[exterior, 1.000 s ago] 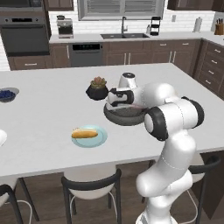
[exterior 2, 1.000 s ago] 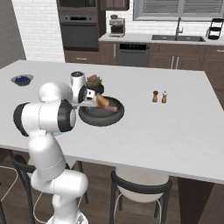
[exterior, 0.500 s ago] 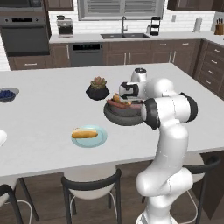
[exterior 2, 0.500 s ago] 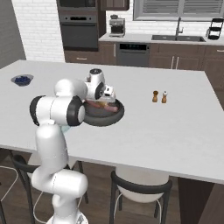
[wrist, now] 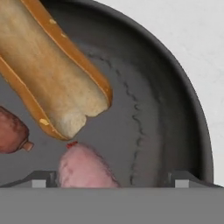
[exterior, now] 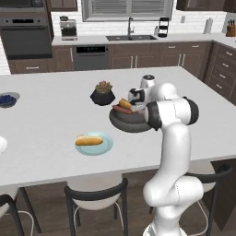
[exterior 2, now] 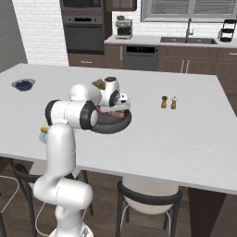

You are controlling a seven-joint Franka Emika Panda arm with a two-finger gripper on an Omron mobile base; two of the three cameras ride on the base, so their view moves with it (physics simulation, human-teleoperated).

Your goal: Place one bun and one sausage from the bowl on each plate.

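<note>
The wide dark grey bowl stands mid-counter. In it lie a split bun, a dark red sausage and a pink sausage. My gripper is down inside the bowl and open. The pink sausage lies between its fingertips, nearer the left one. On the pale blue-green plate rests another bun; my arm partly hides this plate in the right base view. The white plate shows at the left edge.
A black pot with a succulent stands just behind the bowl to its left. A small bowl of blue berries sits far left. Salt and pepper shakers stand to the right. Stools line the near edge.
The arm's elbow has swung to the right and the hand has shifted a little, staying at the bowl. The plates and food have not moved.
</note>
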